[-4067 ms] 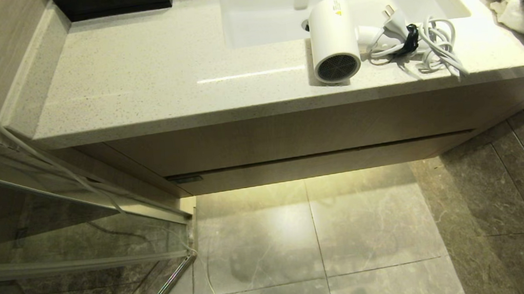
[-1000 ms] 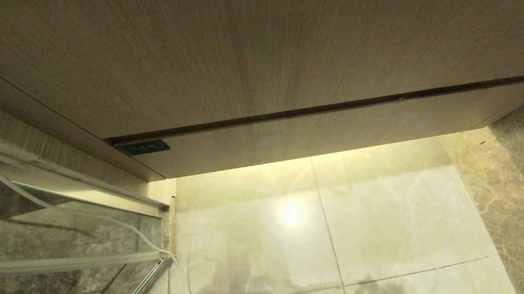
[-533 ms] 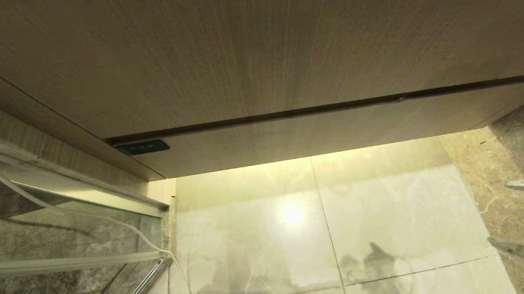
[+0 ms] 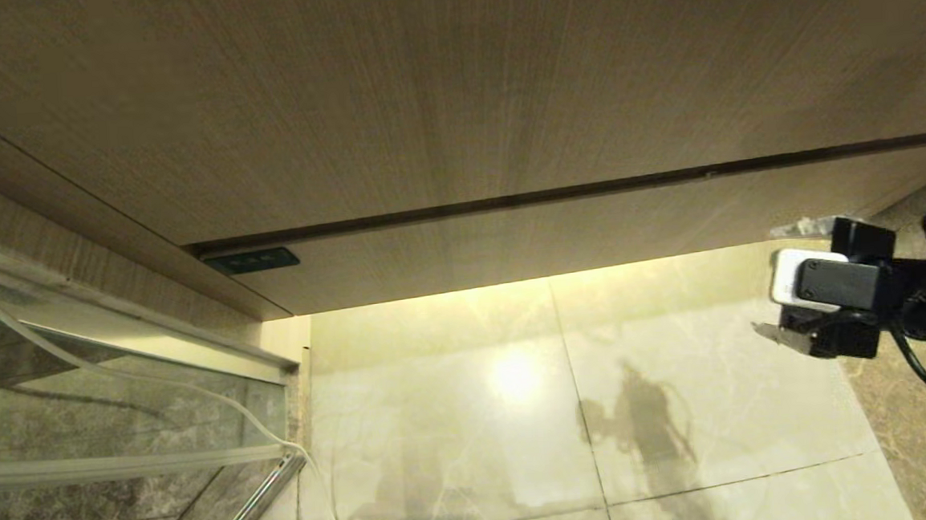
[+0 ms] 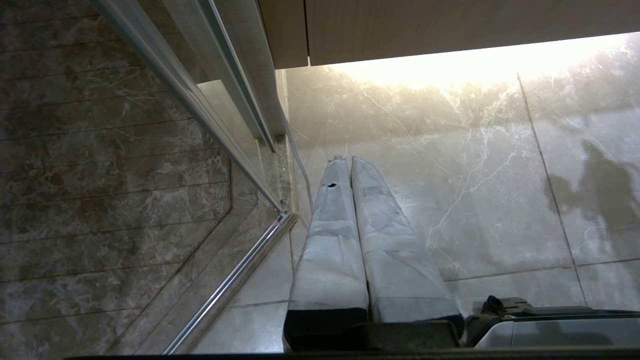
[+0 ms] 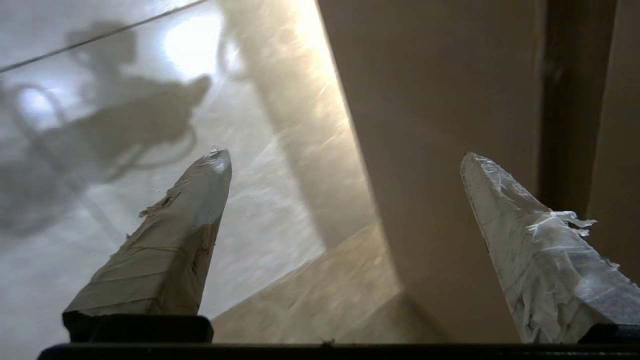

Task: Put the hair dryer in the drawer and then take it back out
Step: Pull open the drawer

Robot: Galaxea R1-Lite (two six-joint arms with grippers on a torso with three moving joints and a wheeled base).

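You are looking at a wide, shallow light-wood drawer (image 4: pixel 558 234) with a narrow, flat, handle-less front of fine straight grain; it sits shut beneath a taller plain wood panel (image 4: pixel 453 92), a thin dark seam running between the two, so you cannot see anything it may contain. A small dark rectangular plate (image 4: pixel 252 261) sits at the seam's left end. Below, the floor of large glossy pale marble tiles (image 4: pixel 456 405) carries a bright glare spot and a soft shadow of the arm, and darker veined marble tiles (image 4: pixel 923 417) lie to the right. On the left you have a glass shower panel in a slim metal frame (image 4: pixel 116 378), with a thin white cable (image 4: pixel 157 387) trailing down past it. Your right claw (image 4: pixel 782 281), black-bodied with tape-wrapped tapering fingers (image 6: pixel 170 250), comes in at the right edge, just in front of the drawer's right end; it is released, the two fingers spread wide with nothing between them. Your left claw (image 5: pixel 348 160) hangs low over the pale tiles beside the shower frame, its taped fingers pressed together, clenched on nothing. The hair dryer appears in none of your views.
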